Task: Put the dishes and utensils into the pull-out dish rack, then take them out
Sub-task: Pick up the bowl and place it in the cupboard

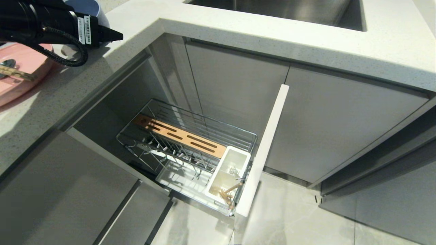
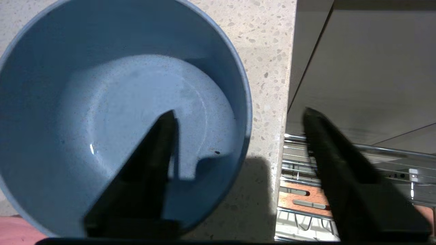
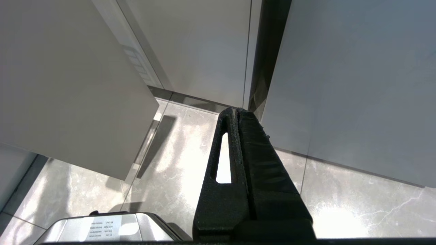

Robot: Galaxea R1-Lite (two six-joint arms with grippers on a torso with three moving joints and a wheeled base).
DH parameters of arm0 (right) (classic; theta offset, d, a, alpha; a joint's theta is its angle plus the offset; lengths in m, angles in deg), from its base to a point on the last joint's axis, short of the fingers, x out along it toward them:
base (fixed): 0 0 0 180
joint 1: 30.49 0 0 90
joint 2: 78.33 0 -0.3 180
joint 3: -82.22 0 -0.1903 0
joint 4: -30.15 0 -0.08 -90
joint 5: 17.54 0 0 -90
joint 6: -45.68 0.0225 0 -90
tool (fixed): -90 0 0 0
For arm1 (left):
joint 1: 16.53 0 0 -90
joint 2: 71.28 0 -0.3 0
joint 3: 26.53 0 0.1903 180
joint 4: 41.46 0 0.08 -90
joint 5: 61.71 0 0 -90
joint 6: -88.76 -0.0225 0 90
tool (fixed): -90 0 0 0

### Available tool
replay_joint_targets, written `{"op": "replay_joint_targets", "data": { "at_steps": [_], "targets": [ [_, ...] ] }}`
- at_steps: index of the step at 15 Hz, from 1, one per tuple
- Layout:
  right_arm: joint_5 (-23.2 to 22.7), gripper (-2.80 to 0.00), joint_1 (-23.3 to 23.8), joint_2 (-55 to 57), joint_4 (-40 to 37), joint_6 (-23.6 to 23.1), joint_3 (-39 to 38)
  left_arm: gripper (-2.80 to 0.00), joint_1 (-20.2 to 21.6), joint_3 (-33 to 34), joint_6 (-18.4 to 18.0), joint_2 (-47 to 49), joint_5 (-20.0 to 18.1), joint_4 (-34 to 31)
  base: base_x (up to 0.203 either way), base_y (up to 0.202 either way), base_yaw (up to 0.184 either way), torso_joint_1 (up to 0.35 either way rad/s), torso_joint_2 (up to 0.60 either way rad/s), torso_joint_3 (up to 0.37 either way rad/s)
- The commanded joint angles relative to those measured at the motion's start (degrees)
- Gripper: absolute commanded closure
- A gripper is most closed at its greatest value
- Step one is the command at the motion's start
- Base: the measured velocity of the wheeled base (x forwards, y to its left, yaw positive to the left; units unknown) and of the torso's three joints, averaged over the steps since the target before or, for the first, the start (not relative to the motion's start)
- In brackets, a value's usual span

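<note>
- Left gripper (image 2: 238,115) is hovering over the countertop (image 1: 238,30) corner, fingers spread wide, straddling the blue bowl's (image 2: 119,112) rim: one finger (image 2: 150,163) is reaching inside the bowl, the other (image 2: 340,163) is hanging outside, past the counter edge and above the rack. Cannot tell if either finger is touching the rim; nothing is gripped yet.
- Blue bowl is sitting upright on the counter, just beside the counter's edge, with only a narrow strip of stone between rim and drop-off.
- Pink plate (image 1: 20,78) is lying on the counter at the head view's left edge, partly cut off; chopsticks (image 1: 15,73) and a spoon (image 1: 7,63) are resting on it.
- Pull-out dish rack (image 1: 185,149) is standing pulled out below the counter corner, its pale front panel (image 1: 265,146) facing the floor tiles (image 1: 289,217).
- Inside the rack: wood strip (image 1: 180,136) is running along the far side, plate prongs (image 1: 170,153) are standing bare over the white tray (image 1: 184,180), and the utensil box (image 1: 228,173) is sitting against the front panel with some wooden sticks (image 1: 228,195) leaning in it.
- Open space above the rack is looking free; cabinet fronts are closing it in on the back and left.
- Right gripper (image 3: 236,114) is hanging parked low by the cabinet doors above the floor, fingers pressed together, holding nothing.
</note>
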Motion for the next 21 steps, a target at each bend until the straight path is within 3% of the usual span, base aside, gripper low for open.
{"op": "replay_joint_targets", "data": {
  "at_steps": [1,2,10,12,17,21],
  "targets": [
    [0.01,0.00,0.00,-0.24,0.02,0.02,0.00,0.00,-0.03,0.01,-0.46,-0.26,-0.01,-0.04,0.000,0.000,0.000,0.000,0.00,0.000],
    [0.01,0.00,0.04,-0.24,0.02,0.02,0.00,0.00,-0.11,0.01,-2.03,-0.46,-0.01,-0.04,0.000,0.000,0.000,0.000,0.00,0.000],
    [0.01,0.00,0.00,-0.24,0.02,0.02,0.00,0.00,-1.35,0.01,-2.33,-0.91,-0.86,0.08,0.000,0.000,0.000,0.000,0.00,0.000],
    [0.01,0.00,0.08,-0.24,0.02,0.02,0.00,0.00,-2.26,0.01,-2.42,-1.85,-3.04,0.15,0.000,0.000,0.000,0.000,0.00,0.000],
    [0.01,0.00,0.00,-0.24,0.02,0.02,0.00,0.00,-3.32,0.09,-2.33,-7.32,-13.77,2.88,0.000,0.000,0.000,0.000,0.00,0.000],
    [0.02,0.00,0.00,-0.24,0.02,0.02,0.00,0.00,-10.28,0.16,-1.99,-12.70,-15.51,2.97,0.000,0.000,0.000,0.000,0.00,0.000]
  ]
}}
